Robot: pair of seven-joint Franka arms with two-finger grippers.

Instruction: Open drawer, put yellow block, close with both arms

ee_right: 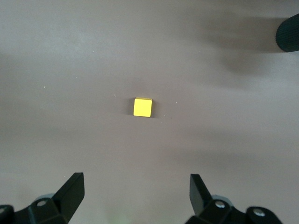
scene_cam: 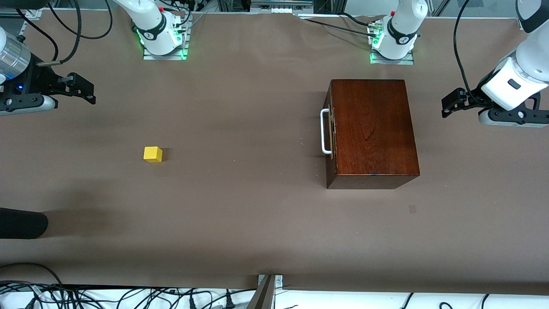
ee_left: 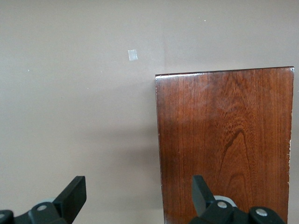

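A brown surface (scene_cam: 257,223) carries one dark mahogany box (scene_cam: 373,128), toward the left arm's end. Its drawer (scene_cam: 330,133) sits fully shut, the front and single white bar handle (scene_cam: 324,131) facing the right arm's end of the surface, with nothing lying in front of it. Two white arms rise from bases along the top of the front view. The left hand (scene_cam: 450,103) hangs in the air at its own end of the surface, beside the box, fingers (ee_left: 74,193) spread wide and holding nothing. The right hand (scene_cam: 83,90) hangs at its own end, fingers (ee_right: 72,191) also fully apart and empty. One yellow block (scene_cam: 153,154) rests alone on bare surface toward the right arm's end, well apart from the box. A small pale patch (scene_cam: 412,209) marks the surface nearer the front camera than the box. A dark rounded object (scene_cam: 21,223) juts in at the front view's edge, at the right arm's end.
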